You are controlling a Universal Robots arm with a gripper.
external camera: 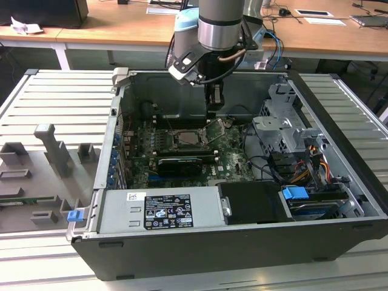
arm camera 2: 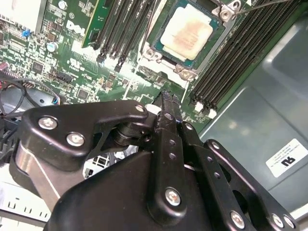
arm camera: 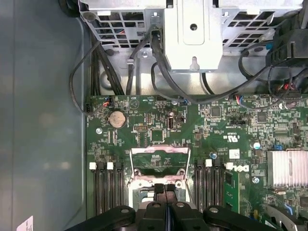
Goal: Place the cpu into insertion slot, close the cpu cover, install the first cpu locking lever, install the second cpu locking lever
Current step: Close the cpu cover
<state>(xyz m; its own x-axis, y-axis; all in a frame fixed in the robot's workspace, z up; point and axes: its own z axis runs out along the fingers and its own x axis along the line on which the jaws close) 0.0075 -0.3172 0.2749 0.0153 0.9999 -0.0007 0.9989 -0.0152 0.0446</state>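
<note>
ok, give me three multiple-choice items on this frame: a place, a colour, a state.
1. Where is the cpu? A outside the case; B in the insertion slot; C held in the air.
2. Colour of its face? A blue; B black; C pale beige.
3. The claw has its fingers: A pressed together; B wide apart; C clamped on a cable.
Answers: 1 B, it lies flat inside the slot's rim; 2 C, beige in the second wrist view; 3 A, no gap in both wrist views.
</note>
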